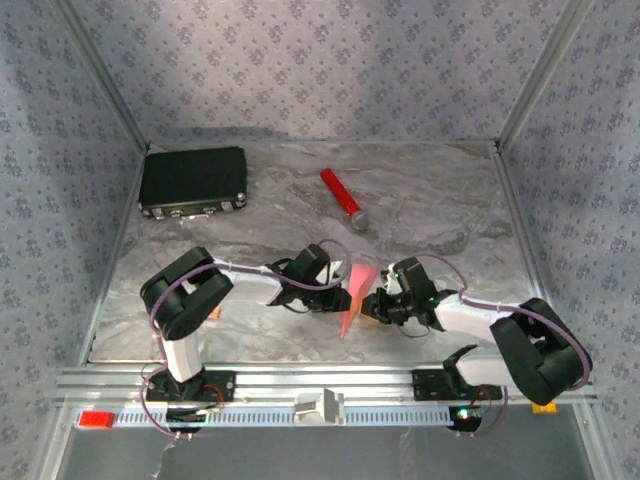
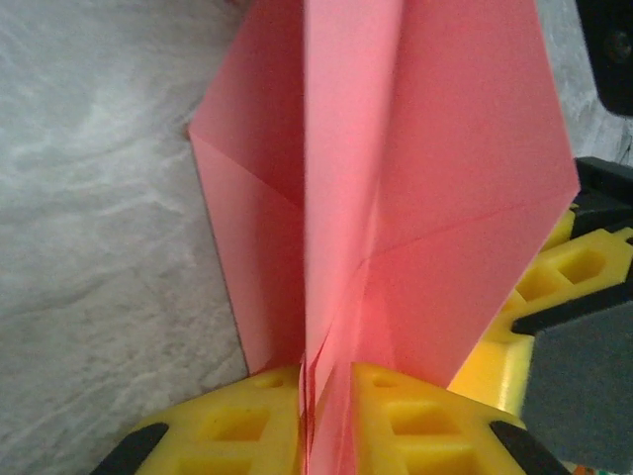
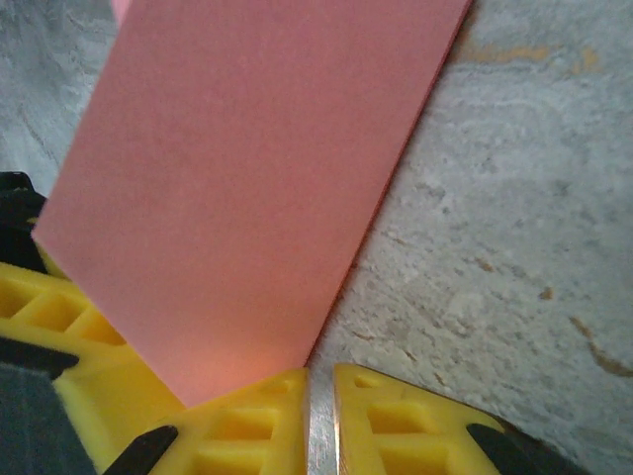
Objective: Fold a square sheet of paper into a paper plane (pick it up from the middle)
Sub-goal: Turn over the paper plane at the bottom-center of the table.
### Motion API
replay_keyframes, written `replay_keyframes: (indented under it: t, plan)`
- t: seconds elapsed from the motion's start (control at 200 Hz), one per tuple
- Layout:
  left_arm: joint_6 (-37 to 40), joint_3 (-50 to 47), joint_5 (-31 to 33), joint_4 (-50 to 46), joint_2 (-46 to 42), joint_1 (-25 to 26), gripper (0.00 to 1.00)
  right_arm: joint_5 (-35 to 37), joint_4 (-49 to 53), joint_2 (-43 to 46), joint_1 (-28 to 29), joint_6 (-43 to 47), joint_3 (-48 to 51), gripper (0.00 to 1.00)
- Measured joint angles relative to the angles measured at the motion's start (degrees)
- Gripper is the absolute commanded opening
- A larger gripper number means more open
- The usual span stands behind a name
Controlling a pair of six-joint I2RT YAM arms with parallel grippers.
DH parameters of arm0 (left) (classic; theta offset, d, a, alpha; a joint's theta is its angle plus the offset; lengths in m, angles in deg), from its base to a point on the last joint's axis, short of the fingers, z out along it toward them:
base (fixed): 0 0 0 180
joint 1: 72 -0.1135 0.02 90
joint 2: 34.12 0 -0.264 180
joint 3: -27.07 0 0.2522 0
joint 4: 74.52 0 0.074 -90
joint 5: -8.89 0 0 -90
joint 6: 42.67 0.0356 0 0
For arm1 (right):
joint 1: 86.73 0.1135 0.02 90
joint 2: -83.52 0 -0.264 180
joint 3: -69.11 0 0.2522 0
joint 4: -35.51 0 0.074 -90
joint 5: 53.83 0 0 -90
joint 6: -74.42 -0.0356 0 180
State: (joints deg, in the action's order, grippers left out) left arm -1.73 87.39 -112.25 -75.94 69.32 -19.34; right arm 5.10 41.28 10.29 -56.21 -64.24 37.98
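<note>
The pink-red sheet of paper (image 1: 355, 288) is folded into a pointed, creased shape and stands between the two grippers at the table's middle front. My left gripper (image 1: 335, 285) is closing on its centre fold. In the left wrist view several pink layers (image 2: 396, 198) run down into the slightly open yellow jaws (image 2: 326, 406), and the flaps spread to either side. My right gripper (image 1: 385, 300) sits against the paper's right side. In the right wrist view a flat pink flap (image 3: 257, 178) lies over the left finger (image 3: 247, 416). Those jaws (image 3: 321, 406) are shut to a thin slit with no paper seen in it.
A black rectangular case (image 1: 193, 180) lies at the back left. A red cylinder with a grey tip (image 1: 342, 198) lies behind the grippers. The aluminium rail (image 1: 320, 385) with the arm bases runs along the front edge. Patterned walls enclose the marbled table (image 1: 450, 210).
</note>
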Motion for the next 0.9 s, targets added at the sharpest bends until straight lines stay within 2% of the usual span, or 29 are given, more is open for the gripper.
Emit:
replay_keyframes:
  t: [0.24, 0.355, 0.52, 0.665, 0.81, 0.899]
  plan:
    - [0.6, 0.4, -0.5, 0.5, 0.2, 0.3, 0.08, 0.3, -0.2, 0.9, 0.0, 0.0, 0.4, 0.15]
    - [1.1, 0.2, 2.4, -1.0, -1.8, 0.3, 0.06, 1.3, 1.4, 4.1, -0.6, 0.0, 0.4, 0.15]
    - [2.0, -1.5, 13.2, -7.3, -12.7, 0.8, 0.05, 4.2, 6.1, 10.0, -2.6, 0.3, -0.1, 0.16]
    - [1.9, -1.7, 25.5, -15.4, -22.2, 1.1, 0.05, 5.9, 8.8, 12.0, -3.0, 0.3, -2.0, 0.17]
    - [1.6, -1.7, 35.1, -24.4, -24.9, 1.1, 0.05, 7.0, 9.3, 11.8, -2.4, 0.3, -4.0, 0.17]
    - [1.4, -1.7, 38.0, -28.7, -24.9, 1.1, 0.06, 7.5, 9.3, 10.5, -1.6, 0.3, -5.1, 0.17]
